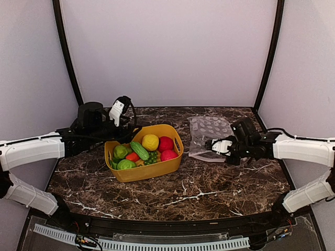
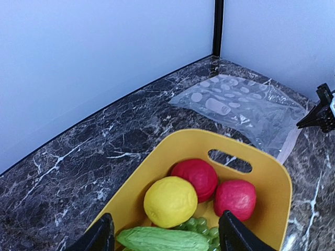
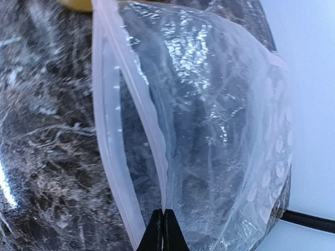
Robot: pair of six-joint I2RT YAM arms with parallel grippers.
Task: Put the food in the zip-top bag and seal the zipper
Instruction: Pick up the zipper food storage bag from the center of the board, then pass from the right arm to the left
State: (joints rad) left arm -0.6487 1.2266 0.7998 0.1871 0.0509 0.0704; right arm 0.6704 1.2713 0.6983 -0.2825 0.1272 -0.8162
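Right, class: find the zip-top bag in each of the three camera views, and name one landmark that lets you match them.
Top external: the zip-top bag lies right of the yellow tub, with the right gripper at its near edge.
Left wrist: upper right, beyond the tub.
Right wrist: fills most of the frame, its mouth edge pinched at bottom centre.
Shared landmark: the yellow tub, only a sliver at the right wrist view's top edge.

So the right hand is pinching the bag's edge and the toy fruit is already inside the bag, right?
No. The right hand does pinch the bag by its edge, but the toy fruit sits in the yellow tub, as the top view shows.
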